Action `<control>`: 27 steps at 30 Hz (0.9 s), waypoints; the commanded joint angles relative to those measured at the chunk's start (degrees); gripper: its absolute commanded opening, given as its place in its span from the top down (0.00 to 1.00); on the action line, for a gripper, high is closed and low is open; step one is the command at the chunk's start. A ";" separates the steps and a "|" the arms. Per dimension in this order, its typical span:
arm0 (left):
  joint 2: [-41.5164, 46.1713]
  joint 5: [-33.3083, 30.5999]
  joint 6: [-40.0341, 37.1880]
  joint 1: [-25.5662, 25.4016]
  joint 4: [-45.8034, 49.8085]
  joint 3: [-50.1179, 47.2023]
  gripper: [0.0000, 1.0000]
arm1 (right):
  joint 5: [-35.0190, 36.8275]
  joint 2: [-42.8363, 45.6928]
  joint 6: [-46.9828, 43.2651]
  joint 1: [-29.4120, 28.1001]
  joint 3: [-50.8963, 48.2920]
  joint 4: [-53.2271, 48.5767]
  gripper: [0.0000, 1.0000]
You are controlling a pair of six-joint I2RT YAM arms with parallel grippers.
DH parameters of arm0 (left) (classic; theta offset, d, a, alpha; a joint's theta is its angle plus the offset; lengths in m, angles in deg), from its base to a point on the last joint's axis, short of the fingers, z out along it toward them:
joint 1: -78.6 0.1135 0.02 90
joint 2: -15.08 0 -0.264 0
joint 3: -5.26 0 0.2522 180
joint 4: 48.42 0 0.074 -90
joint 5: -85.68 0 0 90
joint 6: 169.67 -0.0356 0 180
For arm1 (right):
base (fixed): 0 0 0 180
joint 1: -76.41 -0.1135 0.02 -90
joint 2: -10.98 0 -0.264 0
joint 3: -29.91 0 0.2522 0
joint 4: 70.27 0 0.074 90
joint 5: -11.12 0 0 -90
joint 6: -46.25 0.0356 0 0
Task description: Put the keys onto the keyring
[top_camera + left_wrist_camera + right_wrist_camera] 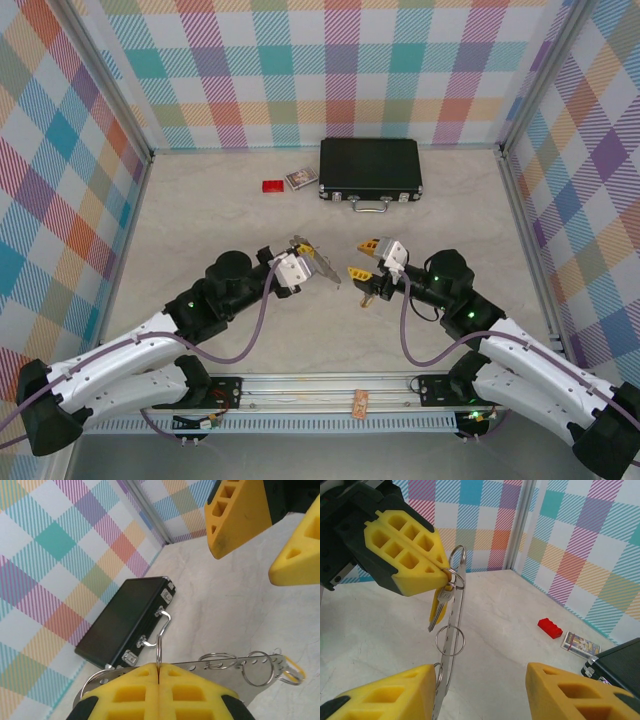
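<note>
The left pincer [440, 572] is clenched on the keyring [454, 615], held aloft, where the keys [440, 605] seem already hung, while the right pincer [481, 672] gapes empty just beside, so little seems left.

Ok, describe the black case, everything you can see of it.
The case is a flat, black, rectangular box with a matte lid that looks like hard plastic or leatherette, and silver fittings at the corners. Two silver latches and a silver handle sit on its near long side. It is closed and lies flat on the table by the back wall, right of centre. Whether it touches the wall cannot be told. A card lies just left of it.
</note>
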 commanded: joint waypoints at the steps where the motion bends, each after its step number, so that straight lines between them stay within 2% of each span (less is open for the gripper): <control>1: 1.18 -4.65 -4.70 -1.23 -3.61 -0.81 1.00 | 0.08 0.46 0.26 -0.23 -0.60 0.59 0.52; 27: 1.18 -3.99 -4.75 -2.40 -5.99 -2.18 1.00 | -0.50 1.10 0.79 -0.21 -1.08 0.17 0.52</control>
